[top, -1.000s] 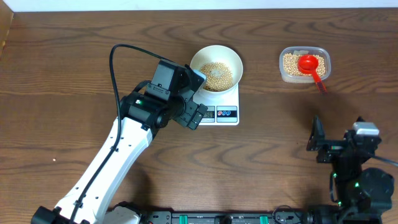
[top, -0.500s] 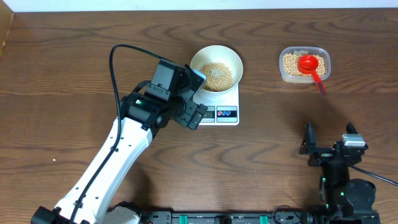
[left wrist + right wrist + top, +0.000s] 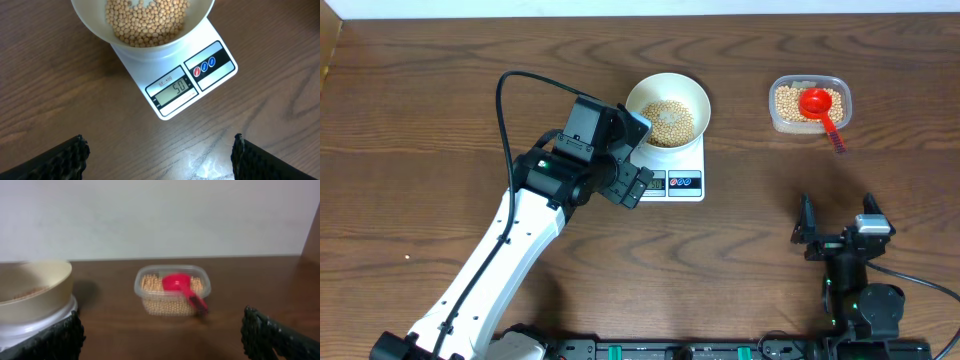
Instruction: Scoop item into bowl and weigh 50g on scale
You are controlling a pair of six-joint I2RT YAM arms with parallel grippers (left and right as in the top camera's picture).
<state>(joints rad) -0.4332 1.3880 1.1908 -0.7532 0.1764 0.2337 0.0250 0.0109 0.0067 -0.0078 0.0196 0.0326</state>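
left gripper [image 3: 160,155]: fingers wide apart, empty.
right gripper [image 3: 162,340]: fingers wide apart, empty.
white rectangular digital scale [image 3: 166,108]: reads 50.
cream-white round bowl [image 3: 145,52]: on scale.
clear plastic tub [image 3: 775,112]: holds red scoop [image 3: 817,102].
tan-yellow round beans [image 3: 145,20]: in bowl.

Red scoop [image 3: 176,283] in tub [image 3: 138,287] w/ beans [image 3: 150,284]

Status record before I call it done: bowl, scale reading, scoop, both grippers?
bowl: sits on the scale, holds beans
scale: display appears to read 50
scoop: red, lying in the tub on the spare beans
left gripper: open, empty, hovering at the scale's left edge
right gripper: open, empty, well short of the tub
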